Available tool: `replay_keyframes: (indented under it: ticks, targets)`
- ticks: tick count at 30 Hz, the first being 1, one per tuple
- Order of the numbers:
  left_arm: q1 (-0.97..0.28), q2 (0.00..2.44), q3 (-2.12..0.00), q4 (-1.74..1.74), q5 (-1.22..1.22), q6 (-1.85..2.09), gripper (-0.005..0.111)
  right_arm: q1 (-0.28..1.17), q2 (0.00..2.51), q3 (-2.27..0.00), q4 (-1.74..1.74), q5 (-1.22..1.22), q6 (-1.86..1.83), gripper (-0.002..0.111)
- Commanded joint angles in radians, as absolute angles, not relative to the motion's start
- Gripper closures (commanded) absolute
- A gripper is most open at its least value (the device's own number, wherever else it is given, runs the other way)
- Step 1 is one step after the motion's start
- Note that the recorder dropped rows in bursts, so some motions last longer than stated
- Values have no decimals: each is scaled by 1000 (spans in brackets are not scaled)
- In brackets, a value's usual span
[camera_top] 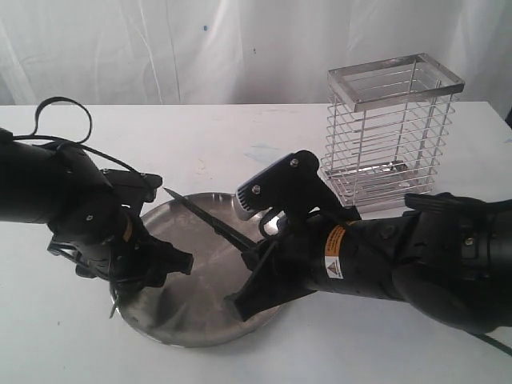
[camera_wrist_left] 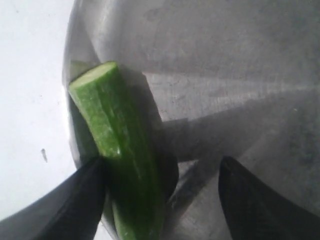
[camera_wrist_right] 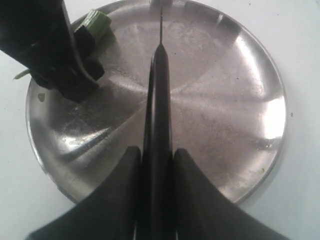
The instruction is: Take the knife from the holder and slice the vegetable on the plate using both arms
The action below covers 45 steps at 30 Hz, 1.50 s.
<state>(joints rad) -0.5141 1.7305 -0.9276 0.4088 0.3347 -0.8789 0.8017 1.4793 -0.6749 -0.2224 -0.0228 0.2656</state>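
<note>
Plainly, the right gripper (camera_wrist_right: 157, 165) pinched the stiff, slim knife (camera_wrist_right: 159, 100) by its handle. The vegetable (camera_wrist_left: 117, 165), seemingly firm and slippery, lay on the plate (camera_wrist_right: 240, 100) between the wide-standing jaws of the left gripper (camera_wrist_left: 160, 172), best pinned mid-length.

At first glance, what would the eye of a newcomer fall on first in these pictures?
The black knife stands out first, clamped in the right gripper and pointing across the middle of the shiny steel plate. Next comes the green vegetable at the plate's edge, lying between the open fingers of the left gripper. Farther back on the right, the wire holder stands empty.
</note>
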Motion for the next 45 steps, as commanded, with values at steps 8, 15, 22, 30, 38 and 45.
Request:
replay_keyframes:
  ticks: [8,15,22,30,38,45]
  targets:
    - [-520,1785,-931,413,333,-885,55,796,1467,-677,-228,-42,255,108]
    - [-520,1789,-931,413,308,-822,85,796,1447,-677,-228,-45,255,108]
    - [-525,1789,-1007,407,404,-525,104,796,1416,-677,-225,24,269,108]
    - [-544,1804,-1058,250,416,-247,88,756,1416,-677,-225,53,330,108]
    - [-555,1823,-1066,233,357,-317,74,737,1416,-677,-218,106,369,108]
    - [-555,1706,-1083,233,422,-284,39,774,1418,-674,-215,96,372,108]
